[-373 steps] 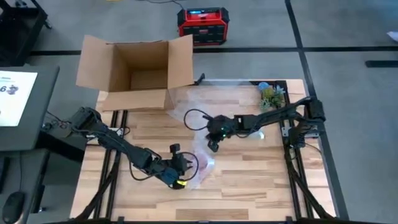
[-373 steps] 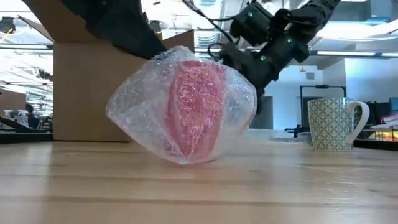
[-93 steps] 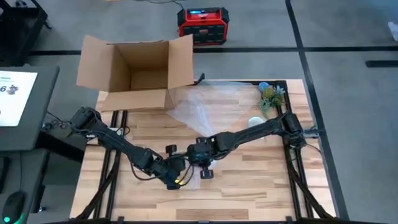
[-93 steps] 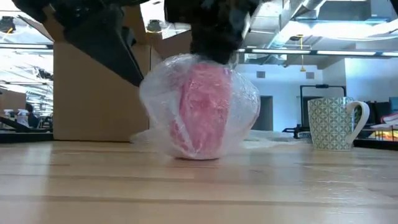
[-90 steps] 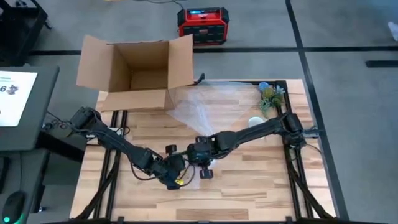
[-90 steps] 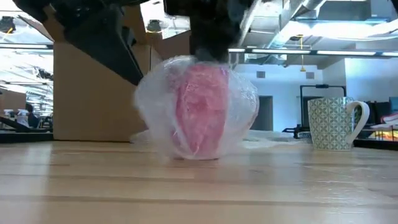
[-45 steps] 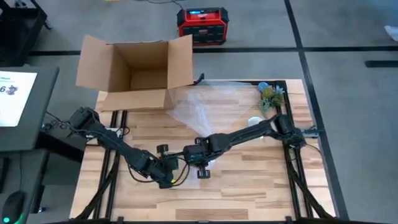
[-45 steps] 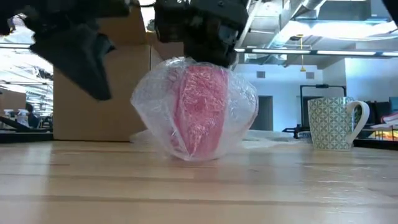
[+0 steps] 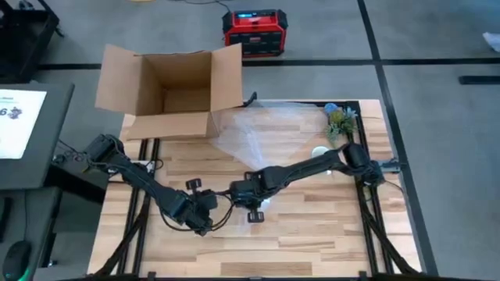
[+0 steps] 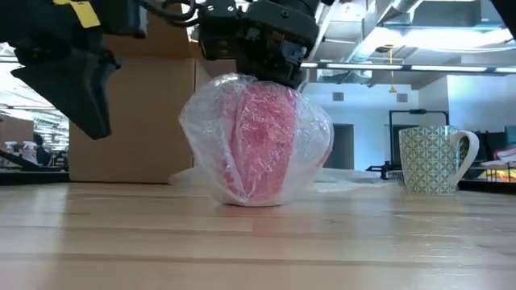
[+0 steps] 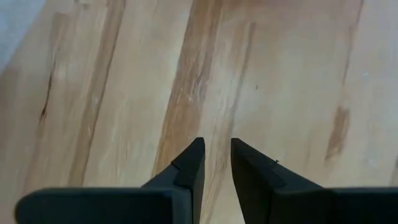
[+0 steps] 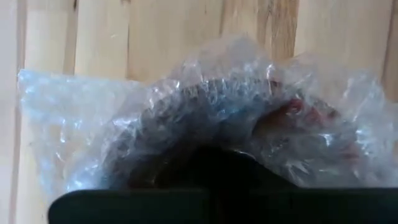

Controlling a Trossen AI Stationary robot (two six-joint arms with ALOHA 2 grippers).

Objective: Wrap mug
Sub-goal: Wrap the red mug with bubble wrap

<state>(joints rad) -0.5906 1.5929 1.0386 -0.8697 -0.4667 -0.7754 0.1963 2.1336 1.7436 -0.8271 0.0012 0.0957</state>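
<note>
Left gripper (image 11: 216, 163) now backed off toward counter's left edge, fingers narrow, empty. Right gripper (image 10: 270, 52) pressing atop bubble-wrapped red mug (image 10: 258, 141), finger state unclear. Wrap nearly closed.

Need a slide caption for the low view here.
Right tool presses atop the bubble-wrapped red mug; patterned mug waits aside.

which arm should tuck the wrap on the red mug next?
Right. The right gripper sits on top of the bubble-wrapped red mug; the left gripper is off to the side over bare table, holding nothing.
</note>
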